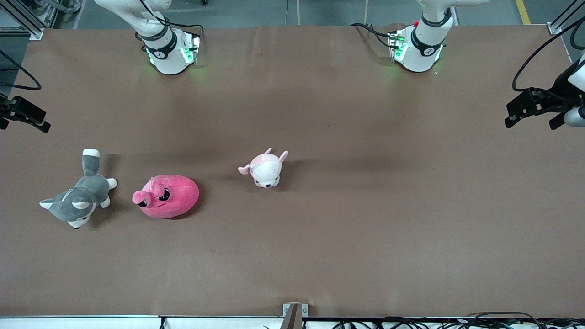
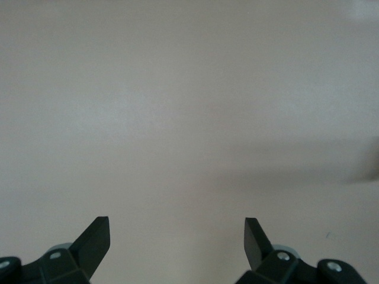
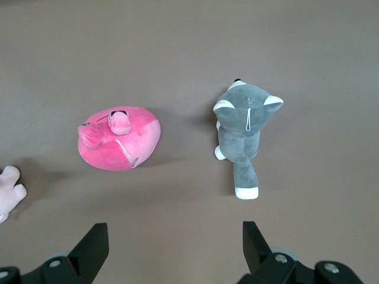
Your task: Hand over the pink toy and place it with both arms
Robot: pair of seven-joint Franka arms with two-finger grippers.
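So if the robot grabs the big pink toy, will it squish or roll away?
The pink toy looks like soft, stuffed plush, so it will probably squish between the fingers. It sits as a flattish blob on the table, so it likely slides rather than rolls. It is probably light for its size.

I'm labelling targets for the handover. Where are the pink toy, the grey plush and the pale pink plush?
pink toy (image 1: pixel 171 197), front view, on its round body.
grey plush (image 1: pixel 80 196), front view, on its back.
pale pink plush (image 1: pixel 265 169), front view, on its head.
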